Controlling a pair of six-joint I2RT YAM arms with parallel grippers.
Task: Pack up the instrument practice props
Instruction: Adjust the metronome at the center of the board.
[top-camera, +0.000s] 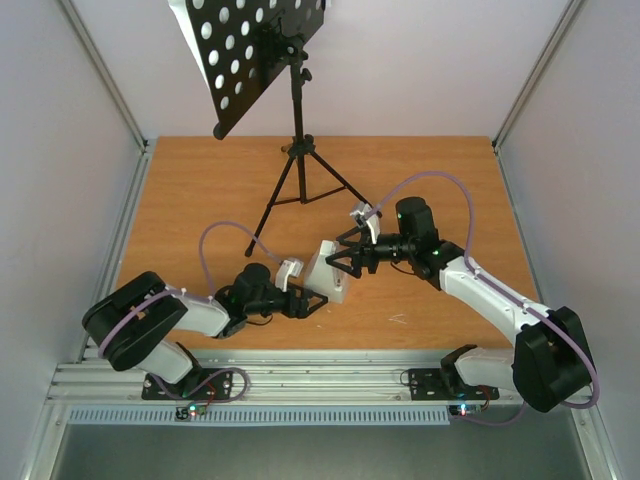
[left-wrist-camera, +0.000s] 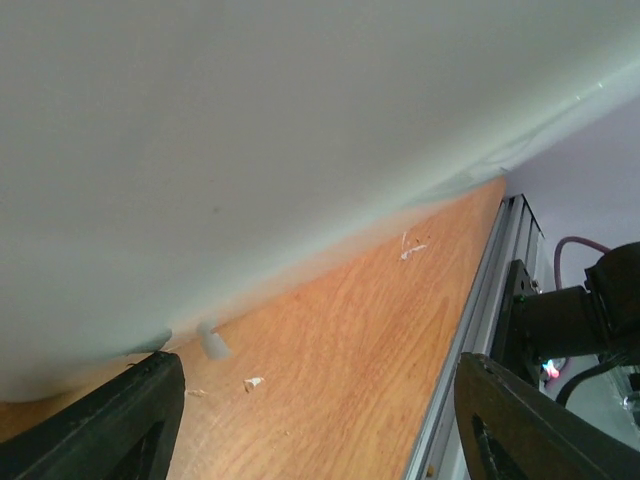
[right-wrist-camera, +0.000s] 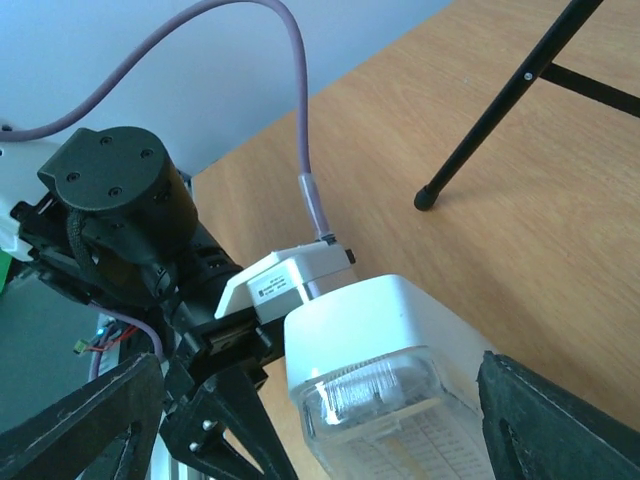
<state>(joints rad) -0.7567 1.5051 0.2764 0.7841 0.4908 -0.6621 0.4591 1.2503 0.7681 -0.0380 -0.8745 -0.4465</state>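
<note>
The white pyramid-shaped metronome (top-camera: 330, 272) stands upright on the wooden table between my two grippers. My right gripper (top-camera: 346, 262) is open, its fingers straddling the metronome's clear-fronted narrow end (right-wrist-camera: 400, 340) with a gap on the left side only. My left gripper (top-camera: 312, 298) is open right at the metronome's wide end, whose white side (left-wrist-camera: 250, 150) fills most of the left wrist view. The black tripod music stand (top-camera: 296, 110) stands at the back of the table, its round-holed desk (top-camera: 255, 50) tilted; one leg (right-wrist-camera: 500, 110) shows in the right wrist view. The sheet of music is out of view.
An aluminium rail (top-camera: 300, 378) runs along the table's near edge and shows in the left wrist view (left-wrist-camera: 480, 300). Small white scraps (left-wrist-camera: 412, 248) lie on the wood. White walls with metal frame posts (top-camera: 110, 90) enclose the table on three sides.
</note>
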